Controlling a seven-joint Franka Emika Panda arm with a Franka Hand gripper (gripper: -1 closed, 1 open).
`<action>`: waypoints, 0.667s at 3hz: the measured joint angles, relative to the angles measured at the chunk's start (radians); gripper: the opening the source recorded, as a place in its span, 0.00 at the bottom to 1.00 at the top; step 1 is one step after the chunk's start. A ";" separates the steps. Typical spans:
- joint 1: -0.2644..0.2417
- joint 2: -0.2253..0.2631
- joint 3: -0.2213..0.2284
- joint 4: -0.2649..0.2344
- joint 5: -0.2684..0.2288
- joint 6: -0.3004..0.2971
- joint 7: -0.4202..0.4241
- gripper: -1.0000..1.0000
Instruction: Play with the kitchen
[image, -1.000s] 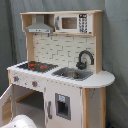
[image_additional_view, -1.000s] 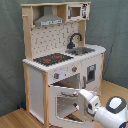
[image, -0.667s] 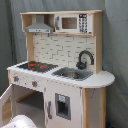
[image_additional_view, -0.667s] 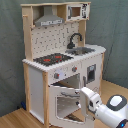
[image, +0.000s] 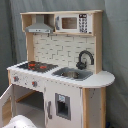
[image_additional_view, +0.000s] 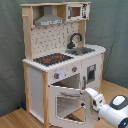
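Arm at the open oven door of the kitchen

You have the kitchen (image_additional_view: 62, 60) standing on the wooden floor against a grey curtain (image: 116, 60), its windowed oven door (image_additional_view: 67, 102) swung open toward the arm (image_additional_view: 107, 106). Your gripper is open beside the door's free edge, so it grips nothing. Swing the door on its hinge arc rather than pushing straight. Mind the knobs (image_additional_view: 57, 75) just above, and the tap (image: 85, 59) and sink (image: 73, 73) on the counter's far end.
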 joint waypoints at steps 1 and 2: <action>0.021 0.003 0.033 -0.060 0.070 0.000 -0.002 1.00; 0.033 0.053 0.059 -0.121 0.130 -0.008 -0.007 1.00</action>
